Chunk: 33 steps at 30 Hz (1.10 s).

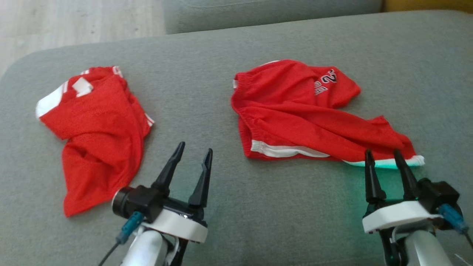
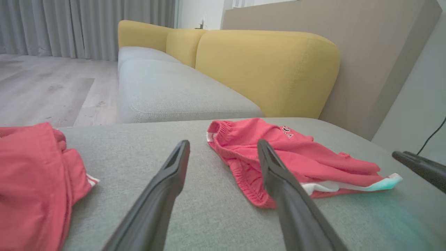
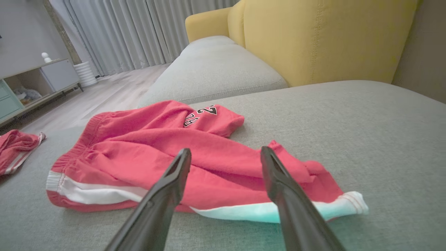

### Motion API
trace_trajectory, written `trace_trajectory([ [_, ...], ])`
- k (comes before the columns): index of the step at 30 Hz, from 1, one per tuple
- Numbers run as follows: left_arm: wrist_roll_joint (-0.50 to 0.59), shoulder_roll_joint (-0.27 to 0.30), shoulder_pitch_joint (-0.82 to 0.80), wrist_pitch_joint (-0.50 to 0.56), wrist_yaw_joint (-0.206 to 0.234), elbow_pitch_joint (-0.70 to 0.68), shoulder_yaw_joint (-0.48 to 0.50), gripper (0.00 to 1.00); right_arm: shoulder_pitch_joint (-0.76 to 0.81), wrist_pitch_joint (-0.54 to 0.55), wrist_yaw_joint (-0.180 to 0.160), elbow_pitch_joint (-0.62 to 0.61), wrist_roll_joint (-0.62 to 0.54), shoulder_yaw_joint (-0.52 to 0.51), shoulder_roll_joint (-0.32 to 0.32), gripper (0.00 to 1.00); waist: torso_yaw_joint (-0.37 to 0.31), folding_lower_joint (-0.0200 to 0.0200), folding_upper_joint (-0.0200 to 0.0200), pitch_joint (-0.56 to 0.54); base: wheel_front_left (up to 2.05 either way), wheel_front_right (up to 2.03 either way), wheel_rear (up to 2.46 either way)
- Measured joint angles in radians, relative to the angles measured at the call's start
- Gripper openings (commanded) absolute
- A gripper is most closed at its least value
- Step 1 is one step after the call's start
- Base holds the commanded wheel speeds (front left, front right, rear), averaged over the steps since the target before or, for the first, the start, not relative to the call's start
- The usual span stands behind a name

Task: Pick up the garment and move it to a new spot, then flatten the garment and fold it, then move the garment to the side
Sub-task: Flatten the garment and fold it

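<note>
**A:** Grey cushion (image 1: 281, 44) is taking up the whole foreground, with a yellow backrest (image 2: 271, 69) rising behind it. Which piece are we going for?

**B:** I'm judging it to be the red shorts (image 1: 295, 111), which are lying rumpled on the right half of the cushion. A second red garment (image 1: 96, 125) is lying well apart from them on the left half.

**A:** How are the shorts running?

**B:** Their long axis is slanting across the head view, from the waistband (image 1: 238, 107) on the left down to the white-trimmed leg hem (image 1: 415, 160) at the near right.

**A:** And the arms?

**B:** The right pincer (image 1: 382, 152) is hovering with its fingers apart, tips pointing at the near edge just beside that hem. Whether they are touching cloth, I cannot tell. The left pincer (image 1: 195, 147) is also standing spread and holding nothing, sitting between the two garments and clear of both.

**A:** So the right arm is sitting nearer.

**B:** Yes. For the right arm it is looking like a short reach straight ahead to pinch the hem end. The left arm is needing to swing rightward and forward to meet the waistband end, if both are lifting together.
</note>
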Motion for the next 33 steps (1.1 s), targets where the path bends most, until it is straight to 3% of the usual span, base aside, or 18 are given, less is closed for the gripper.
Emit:
trace_trajectory([
  [7,-0.012,0.029,-0.042,0.001,0.000,0.076,-0.117,1.00,-0.002,0.000,0.000,-0.046,0.022,0.001,0.000,1.00,-0.064,0.0000,0.0000,0.020,0.00,0.00,0.00],
  [17,-0.098,0.049,-0.196,0.117,0.000,0.203,-0.272,1.00,-0.018,0.000,0.000,-0.072,0.055,0.000,0.000,1.00,-0.136,0.0002,0.0000,0.083,0.00,0.00,0.00],
  [33,-0.184,0.064,-0.292,0.119,0.000,0.297,-0.318,1.00,-0.027,-0.001,0.000,-0.080,0.063,0.001,0.000,1.00,-0.181,0.0002,0.0000,0.133,0.00,0.00,0.00],
])
